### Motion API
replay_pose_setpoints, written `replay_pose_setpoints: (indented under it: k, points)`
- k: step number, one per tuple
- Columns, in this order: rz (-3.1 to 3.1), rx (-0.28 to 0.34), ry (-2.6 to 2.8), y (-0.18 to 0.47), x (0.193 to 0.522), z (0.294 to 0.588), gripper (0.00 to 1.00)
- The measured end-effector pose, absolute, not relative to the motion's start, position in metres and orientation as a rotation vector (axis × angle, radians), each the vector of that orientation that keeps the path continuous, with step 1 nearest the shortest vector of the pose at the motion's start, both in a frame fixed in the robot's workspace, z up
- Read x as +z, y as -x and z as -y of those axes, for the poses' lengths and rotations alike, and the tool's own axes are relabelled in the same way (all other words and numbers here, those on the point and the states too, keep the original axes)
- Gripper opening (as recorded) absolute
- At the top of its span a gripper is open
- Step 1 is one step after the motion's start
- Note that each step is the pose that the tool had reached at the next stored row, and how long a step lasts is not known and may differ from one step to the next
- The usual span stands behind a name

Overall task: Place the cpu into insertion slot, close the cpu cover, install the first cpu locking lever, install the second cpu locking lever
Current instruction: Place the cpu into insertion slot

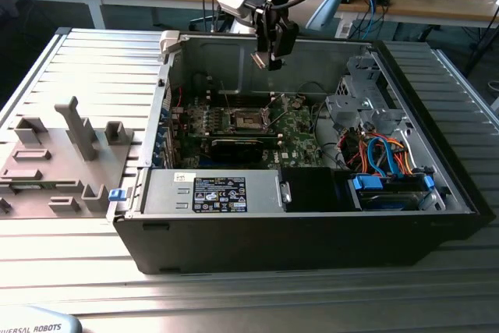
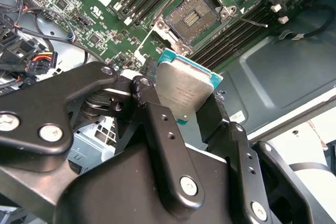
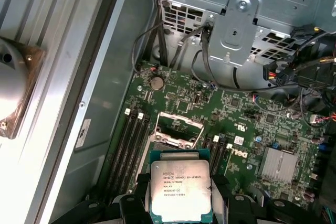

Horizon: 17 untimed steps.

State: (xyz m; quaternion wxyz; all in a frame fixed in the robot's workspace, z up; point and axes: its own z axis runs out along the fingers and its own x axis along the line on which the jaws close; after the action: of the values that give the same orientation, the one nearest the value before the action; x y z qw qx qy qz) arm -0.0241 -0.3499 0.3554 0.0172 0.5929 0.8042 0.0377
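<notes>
- Claw [image 1: 269, 58]: I see it clamped on the cpu [image 3: 180, 184], fingers on opposite edges;
- cpu: held in the air above the motherboard [image 3: 252, 124], apart from the insertion slot [image 2: 191, 20];
- insertion slot: uncovered, inside the open computer case [image 1: 312, 228] on the desk [image 1: 234, 294].
</notes>
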Motion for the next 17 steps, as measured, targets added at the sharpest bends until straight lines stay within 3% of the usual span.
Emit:
replay_pose_setpoints:
  k: [17]
  points:
    - [-2.481, 0.117, -1.866, 0.0241, 0.3553, 0.3499, 0.54]
